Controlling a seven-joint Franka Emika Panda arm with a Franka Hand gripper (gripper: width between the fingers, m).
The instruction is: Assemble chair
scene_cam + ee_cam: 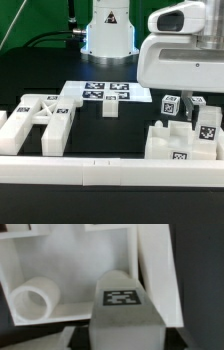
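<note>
My gripper (186, 103) hangs at the exterior view's right, just above the chunky white seat block (178, 146). In the wrist view the gripper (122, 340) is shut on a narrow white chair piece (122, 308) that carries a square tag. Dark fingers (76, 337) press on both its sides. Behind this piece is a hollow white chair part (70, 263) with a round ring (36, 299) inside it. An X-braced side frame (40, 116) lies at the exterior view's left. A small white cube (109, 108) stands near the middle.
The marker board (104, 92) lies flat behind the cube. A long low white border rail (100, 172) runs along the front. The robot base (108, 30) stands at the back. A tagged upright part (207, 122) rises at the seat block's right end.
</note>
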